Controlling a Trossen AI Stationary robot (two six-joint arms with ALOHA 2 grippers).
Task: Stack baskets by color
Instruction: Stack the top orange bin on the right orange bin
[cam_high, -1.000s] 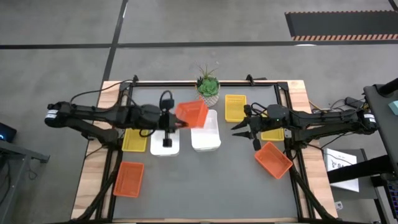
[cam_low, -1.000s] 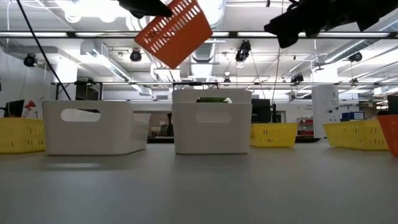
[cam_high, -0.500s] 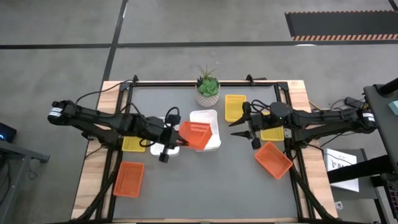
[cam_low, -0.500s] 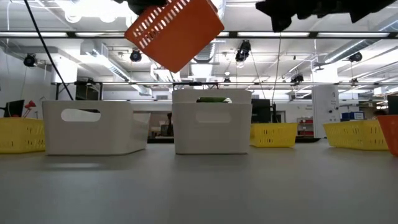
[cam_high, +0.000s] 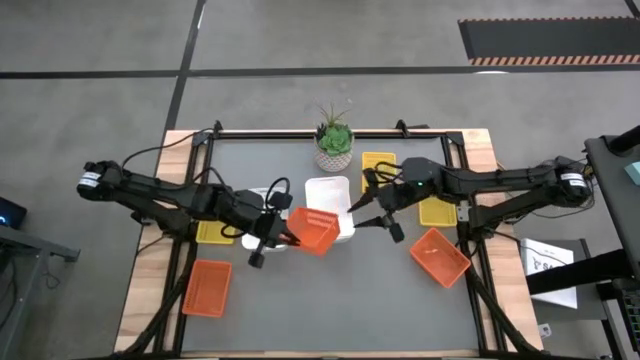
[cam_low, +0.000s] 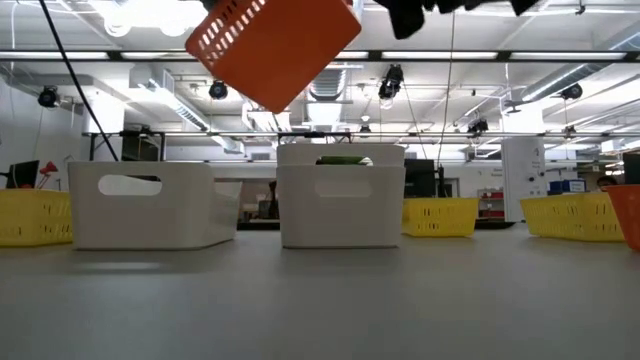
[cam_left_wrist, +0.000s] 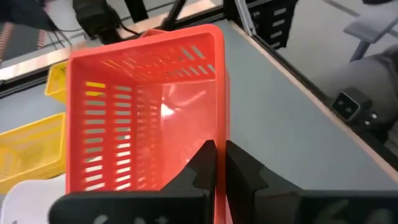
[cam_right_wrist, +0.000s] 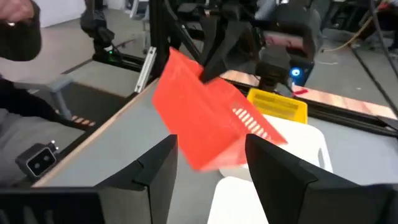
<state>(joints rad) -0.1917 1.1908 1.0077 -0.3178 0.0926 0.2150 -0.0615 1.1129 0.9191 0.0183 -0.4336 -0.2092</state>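
Since a second ago the right hand (cam_high: 369, 208) has swung in toward the middle and spread its fingers apart, empty, and the left hand (cam_high: 281, 227) has carried its orange basket (cam_high: 312, 231) nearer the front. Both hover over the dark surface (cam_high: 340, 300). Between the hands stands a white basket (cam_high: 329, 195), just beyond the orange one. Left hand's fingers are clamped together on the orange basket's rim, holding it tilted in the air.
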